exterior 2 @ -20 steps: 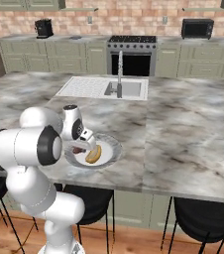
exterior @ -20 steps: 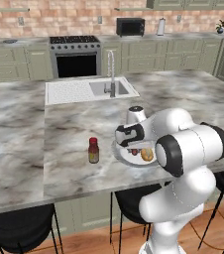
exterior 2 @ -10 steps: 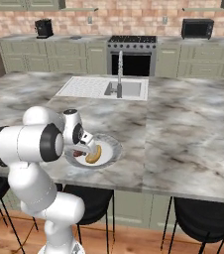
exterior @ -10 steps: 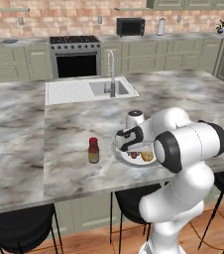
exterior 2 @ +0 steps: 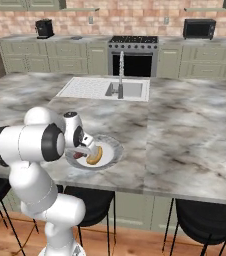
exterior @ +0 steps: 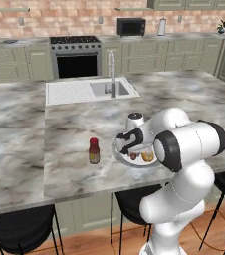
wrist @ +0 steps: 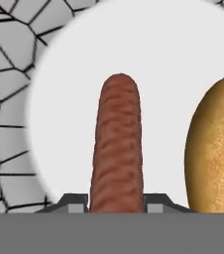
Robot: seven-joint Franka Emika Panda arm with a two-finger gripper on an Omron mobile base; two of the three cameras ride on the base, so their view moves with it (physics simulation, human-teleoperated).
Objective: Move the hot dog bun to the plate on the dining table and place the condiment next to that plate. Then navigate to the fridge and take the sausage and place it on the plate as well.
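On the dining table [exterior: 59, 129] near its front edge lies the pale plate [exterior: 120, 155] [exterior 2: 111, 149]. The tan hot dog bun [exterior: 148, 156] [exterior 2: 94, 155] [wrist: 215, 149] rests on it. Low over the plate, my gripper [exterior: 133, 148] [exterior 2: 84, 150] [wrist: 116, 202] is shut on the reddish-brown sausage [wrist: 118, 144] [exterior 2: 77, 155], which lies beside the bun, parallel to it. Whether the sausage touches the plate [wrist: 74, 99] I cannot tell. The condiment [exterior: 94, 151], a red-capped bottle, stands upright just left of the plate.
An inset white sink [exterior: 92, 90] with a steel faucet [exterior: 112, 74] sits further back on the island. Black stools [exterior: 20, 231] [exterior 2: 205, 220] stand under the front edge. Stove, microwave and cabinets line the far wall.
The hand has sunk a little toward the plate with the sausage still in its grip. Bun, plate and condiment have not moved.
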